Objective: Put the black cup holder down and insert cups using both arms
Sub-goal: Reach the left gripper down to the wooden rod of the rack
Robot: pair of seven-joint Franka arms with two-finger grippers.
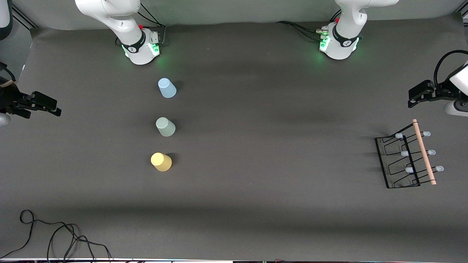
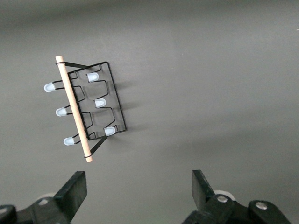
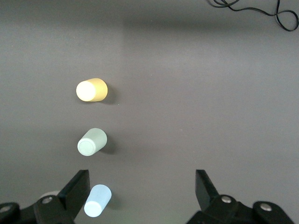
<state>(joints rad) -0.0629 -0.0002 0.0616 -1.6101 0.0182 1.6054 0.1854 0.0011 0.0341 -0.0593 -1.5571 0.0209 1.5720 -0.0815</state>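
The black cup holder (image 1: 404, 157) stands at the lower right of the front view, at the left arm's end of the table (image 1: 270, 120), its light wooden rod (image 1: 424, 151) on top and six pale-capped prongs projecting to both sides. Three cups stand inverted in a column left of centre: the light blue cup (image 1: 167, 88) nearest the right arm's base, the grey-green cup (image 1: 165, 126) in the middle, the yellow cup (image 1: 161, 162) lowest in the frame. The cups are apart from one another.

The left claw (image 1: 416, 95) hangs at the right edge, over the table just above the holder in the frame; its fingers (image 2: 74, 191) are spread wide and hold nothing. The right claw (image 1: 45, 104) hangs at the left edge, fingers (image 3: 77, 189) likewise spread and empty.

A small mark on each arm's dark base band is possibly a logo; no writing can be read.
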